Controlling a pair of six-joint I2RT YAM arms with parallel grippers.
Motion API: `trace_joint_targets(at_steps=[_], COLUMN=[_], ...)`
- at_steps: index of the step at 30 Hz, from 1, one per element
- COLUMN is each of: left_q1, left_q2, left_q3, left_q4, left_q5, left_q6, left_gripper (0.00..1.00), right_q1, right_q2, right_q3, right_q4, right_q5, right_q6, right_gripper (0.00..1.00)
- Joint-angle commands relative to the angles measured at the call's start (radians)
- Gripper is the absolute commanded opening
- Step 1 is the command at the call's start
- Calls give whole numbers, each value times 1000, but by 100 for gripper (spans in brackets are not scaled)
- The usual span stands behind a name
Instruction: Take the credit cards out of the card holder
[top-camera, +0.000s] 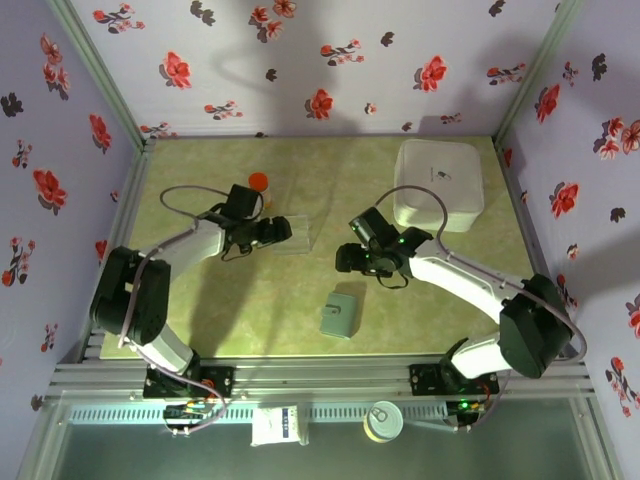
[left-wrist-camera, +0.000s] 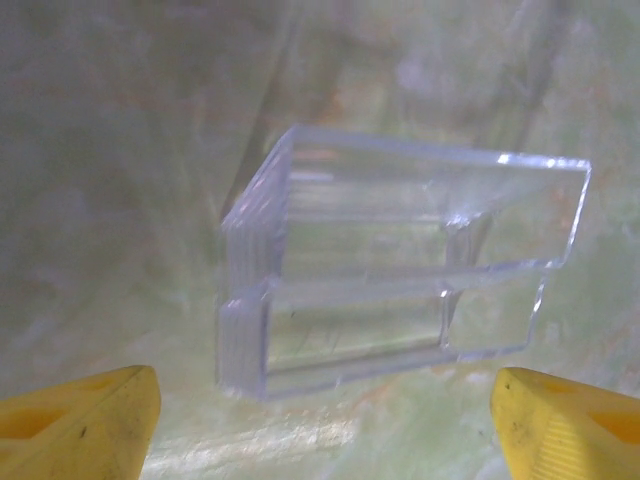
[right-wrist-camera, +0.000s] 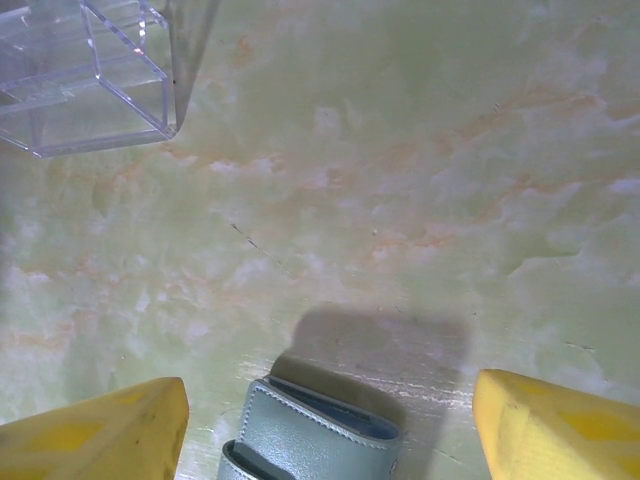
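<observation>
Now, BENCH: where is the card holder, and which claw gets it?

ME: The card holder (top-camera: 340, 317) lies flat on the surface (top-camera: 230, 310), toward the near edge and about midway between the two arm bases. My right claw (right-wrist-camera: 330, 395) hangs just beyond it. In the right wrist view the holder's far end sits low, between the two yellow fingers (right-wrist-camera: 95, 430) but not touched by them. The right arm is clearly the nearer one. My left claw (left-wrist-camera: 325, 420) is well apart, over by the clear tray (left-wrist-camera: 400, 260).

BENCH: Long axis? Claw states?

ME: From above, I judge the long axis runs roughly near-to-far, slightly tilted. In the wrist view the holder's end runs at a slant to the line between the fingers, so I expect to need a wrist turn before I descend. Both claws stand wide with nothing held.

BENCH: Counts?

ME:
- Card holder: one, folded shut.
- Credit cards: I cannot count them. I judge they are inside the holder, so no step is done yet.
- Clear tray: one.
- White box (top-camera: 440, 185): one, at the far right.
- Orange-capped item (top-camera: 258, 181): one, beyond the left claw.
</observation>
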Motion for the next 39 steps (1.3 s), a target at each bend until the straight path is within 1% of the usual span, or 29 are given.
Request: trace_joint_targets(at_steps=[1, 18, 22, 28, 31, 33, 34, 37, 39], left_q1=[-30, -134, -155, -162, -159, -152, -148, -134, -127], left_q2=[44, 246, 267, 226, 181, 143, 127, 69, 22], left_q3=[59, 256, 278, 257, 243, 232, 226, 207, 190], left_q4=[33, 73, 77, 77, 57, 46, 40, 16, -10], left_q5=[22, 46, 55, 46, 23, 8, 1, -26, -53], left_q6=[-17, -110, -132, -144, -130, -121, -118, -98, -77], left_gripper=[86, 80, 79, 81, 84, 85, 86, 88, 89], right_q1=[8, 8, 8, 53, 94, 131, 146, 185, 217], right_q2=[-30, -42, -37, -28, -4, 15, 26, 70, 108], right_q3=[31, 56, 55, 45, 44, 34, 28, 18, 21], right_q4=[-57, -119, -130, -150, -161, -155, -150, -150, -155], right_q5=[37, 67, 66, 72, 72, 79, 80, 90, 94], right_q6=[14, 19, 39, 103, 143, 180, 197, 268, 302], right_gripper=[76, 77, 76, 76, 75, 76, 76, 83, 90])
